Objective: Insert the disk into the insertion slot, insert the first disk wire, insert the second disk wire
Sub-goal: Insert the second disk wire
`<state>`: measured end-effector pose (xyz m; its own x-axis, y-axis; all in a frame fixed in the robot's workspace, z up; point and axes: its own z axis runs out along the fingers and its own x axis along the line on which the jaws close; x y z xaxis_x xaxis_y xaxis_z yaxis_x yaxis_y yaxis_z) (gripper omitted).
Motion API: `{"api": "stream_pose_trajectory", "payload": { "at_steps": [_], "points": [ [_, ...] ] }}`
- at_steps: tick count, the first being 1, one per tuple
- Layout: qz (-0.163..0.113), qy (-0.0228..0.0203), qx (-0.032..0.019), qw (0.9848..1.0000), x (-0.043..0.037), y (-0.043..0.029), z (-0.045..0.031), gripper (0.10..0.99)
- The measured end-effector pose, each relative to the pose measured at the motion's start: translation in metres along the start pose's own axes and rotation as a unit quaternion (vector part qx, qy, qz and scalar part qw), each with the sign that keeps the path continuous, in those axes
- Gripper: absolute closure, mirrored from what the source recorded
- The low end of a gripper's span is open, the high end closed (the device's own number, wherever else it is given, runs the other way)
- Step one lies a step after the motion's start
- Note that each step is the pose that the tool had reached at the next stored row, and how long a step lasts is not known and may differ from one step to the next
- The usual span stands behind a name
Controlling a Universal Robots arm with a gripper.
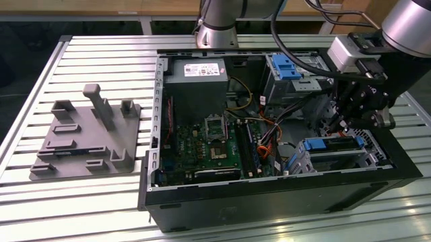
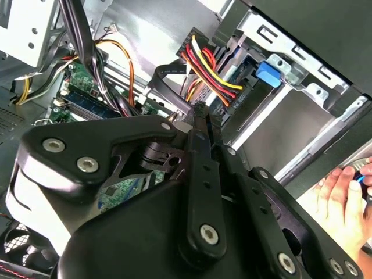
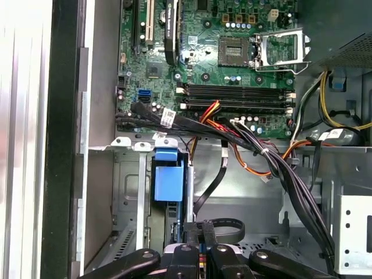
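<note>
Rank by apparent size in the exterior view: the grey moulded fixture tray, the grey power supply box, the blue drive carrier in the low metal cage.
1. Grey moulded fixture tray, largest.
2. Grey power supply box, clearly smaller.
3. Blue drive carrier in the low silver perforated cage, smallest; just a strip of it shows, so its full size is unsure.
</note>
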<state>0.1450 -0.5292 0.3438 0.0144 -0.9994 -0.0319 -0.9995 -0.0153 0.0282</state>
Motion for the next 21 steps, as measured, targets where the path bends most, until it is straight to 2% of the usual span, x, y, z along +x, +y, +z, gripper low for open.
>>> {"api": "stream_pose_trajectory", "payload": {
  "at_steps": [6, 21],
  "points": [
    [0.0, 0.0001, 0.0, 1.0, 0.0006, 0.0, 0.0, 0.937],
    [0.0, 0.0001, 0.0, 1.0, 0.0099, -0.0013, 0.001, 0.937]
  ]
}}
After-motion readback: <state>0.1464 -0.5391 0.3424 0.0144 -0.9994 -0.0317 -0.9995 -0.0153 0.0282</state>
